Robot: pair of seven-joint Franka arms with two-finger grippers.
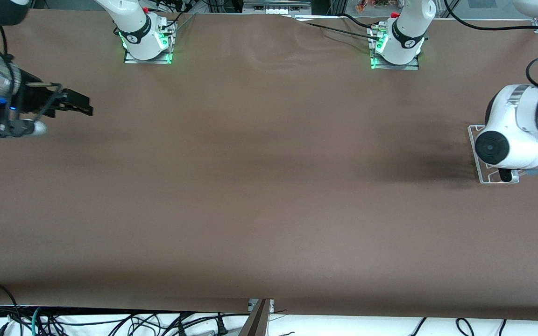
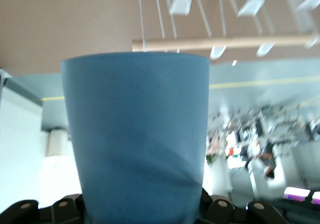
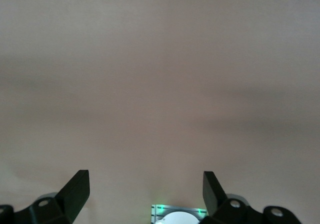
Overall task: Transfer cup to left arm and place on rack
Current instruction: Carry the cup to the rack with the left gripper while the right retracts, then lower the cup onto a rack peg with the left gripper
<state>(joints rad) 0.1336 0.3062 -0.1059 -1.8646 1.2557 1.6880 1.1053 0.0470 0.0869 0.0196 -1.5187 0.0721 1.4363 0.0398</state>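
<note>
The handover looks done: the left pincer (image 2: 142,211) is clamped on the cup (image 2: 136,134) over the rack (image 1: 479,154) at the left arm's end of the table (image 1: 259,186), leaving only the placing, while the right pincer (image 3: 145,189) waits, fingers apart.

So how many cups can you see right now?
1. The cup sits between the left gripper fingers, over the rack at the left arm's end of the table. The right gripper holds none. The arm may hide others.
</note>
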